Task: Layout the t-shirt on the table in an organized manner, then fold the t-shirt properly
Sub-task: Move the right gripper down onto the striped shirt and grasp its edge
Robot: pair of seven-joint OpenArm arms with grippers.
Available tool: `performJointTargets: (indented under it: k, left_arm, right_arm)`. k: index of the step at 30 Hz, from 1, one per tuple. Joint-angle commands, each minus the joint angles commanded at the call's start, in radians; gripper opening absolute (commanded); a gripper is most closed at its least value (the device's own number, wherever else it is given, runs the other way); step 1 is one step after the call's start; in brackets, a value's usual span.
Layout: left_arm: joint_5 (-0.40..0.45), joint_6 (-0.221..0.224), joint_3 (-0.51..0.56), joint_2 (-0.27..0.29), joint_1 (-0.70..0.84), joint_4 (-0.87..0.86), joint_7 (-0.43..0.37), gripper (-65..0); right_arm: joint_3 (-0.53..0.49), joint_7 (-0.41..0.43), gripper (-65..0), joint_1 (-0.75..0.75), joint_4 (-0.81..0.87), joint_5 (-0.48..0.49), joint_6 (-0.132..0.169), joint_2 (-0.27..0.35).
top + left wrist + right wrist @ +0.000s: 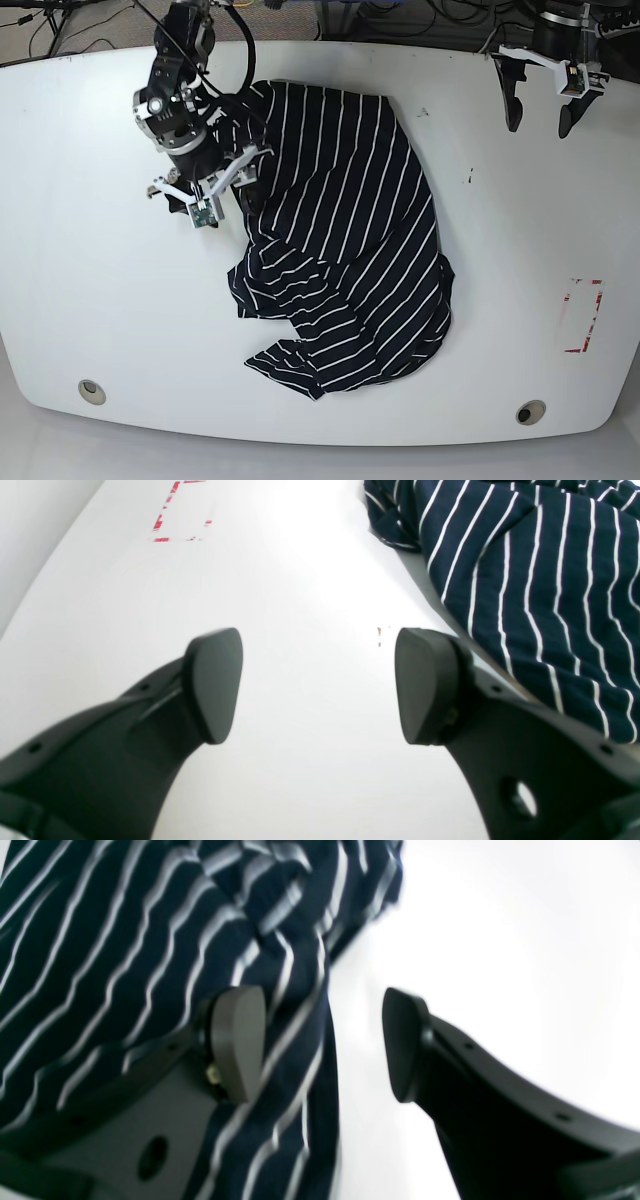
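Bright, even overhead light; the white tabletop [310,580] glares, nearly blown out in both wrist views; right wrist view motion-blurred; shadows soft

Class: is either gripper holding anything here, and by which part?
Nothing is held. The right gripper is open over the t-shirt's edge; the left gripper is open above the table.

Right wrist view: t-shirt [150,940] smeared by blur, stripes soft, cloth cut off at top, left and bottom edges. My right gripper [320,1045] overlaps cloth edge; cannot tell whether a finger touches fabric. Left wrist view: t-shirt [540,580] cut off at top and right edges; tape rectangle [180,515] washed out by glare, cropped at top. Base view: my left gripper [540,112] partly cropped at top edge.
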Motion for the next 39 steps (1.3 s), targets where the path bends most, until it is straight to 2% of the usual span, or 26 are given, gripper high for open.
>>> performJointTargets:
  k: [12, 21, 27, 39]
  left_arm:
    - [0.000, 0.000, 0.000, 0.000, -0.002, -0.002, 0.000, -21.7]
    - [0.000, 0.000, 0.000, 0.000, 0.000, -0.003, 0.000, -21.7]
    - [0.000, 0.000, 0.000, 0.000, 0.000, -0.011, 0.000, -21.7]
    - [0.000, 0.000, 0.000, 0.000, 0.005, -0.014, 0.000, -21.7]
  right_arm:
    - [-0.075, -0.006, -29.2, 0.199, -0.175, -0.002, -0.006, 0.000]
    - [-0.132, -0.003, -29.2, 0.413, -0.417, -0.002, -0.008, 0.028]
    - [-0.132, 0.002, -29.2, 0.552, -0.595, -0.002, -0.008, 0.028]
    - [-0.132, 0.117, -29.2, 0.793, -0.988, 0.000, -0.008, 0.055]
